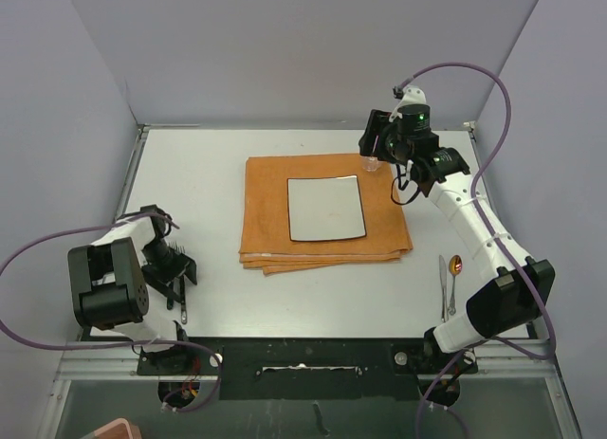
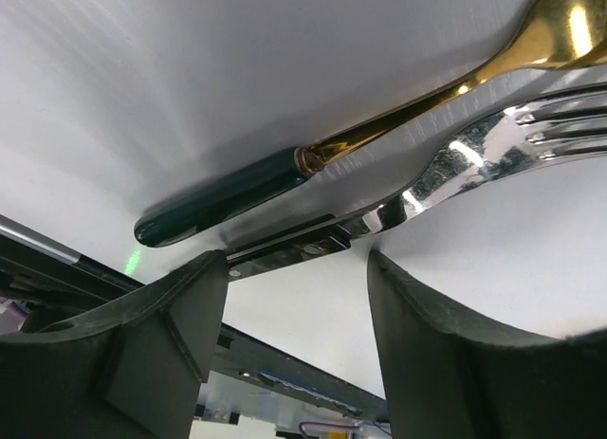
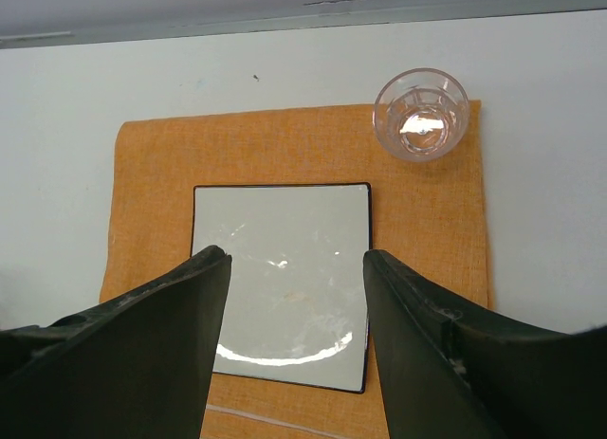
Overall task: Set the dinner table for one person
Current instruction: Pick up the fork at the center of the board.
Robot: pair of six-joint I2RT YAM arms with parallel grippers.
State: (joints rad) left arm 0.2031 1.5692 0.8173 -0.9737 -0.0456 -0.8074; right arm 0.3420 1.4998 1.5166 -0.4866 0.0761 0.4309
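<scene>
Off-white surface [image 1: 199, 173] with thin metal edging filled most of the top view. Plain grey walls [image 1: 285, 50] closed it in on the left, right and far sides.

Near left: left tool [image 2: 294, 268] sat low over the surface, fingers [image 2: 427, 354] moderately apart with nothing between them. Just beyond its tips lay a silver fork [image 2: 455, 164]. A gold utensil with a dark green handle [image 2: 228, 197] lay alongside it, both flat on the surface.

Near right: a slim silver utensil [image 1: 442, 280] and a spoon [image 1: 454, 273] lay side by side on the surface, beside the right arm.

Centre: a folded orange mat [image 1: 270, 211] lay flat on the surface and carried a square white plate [image 1: 326, 209]. The plate was glossy, showing only reflections.

Far: right tool [image 3: 296, 259] hung above the mat, well clear of the surface, fingers moderately apart and holding nothing. A clear glass [image 3: 420, 115] stood upright on the mat's far right corner. It looked empty.
</scene>
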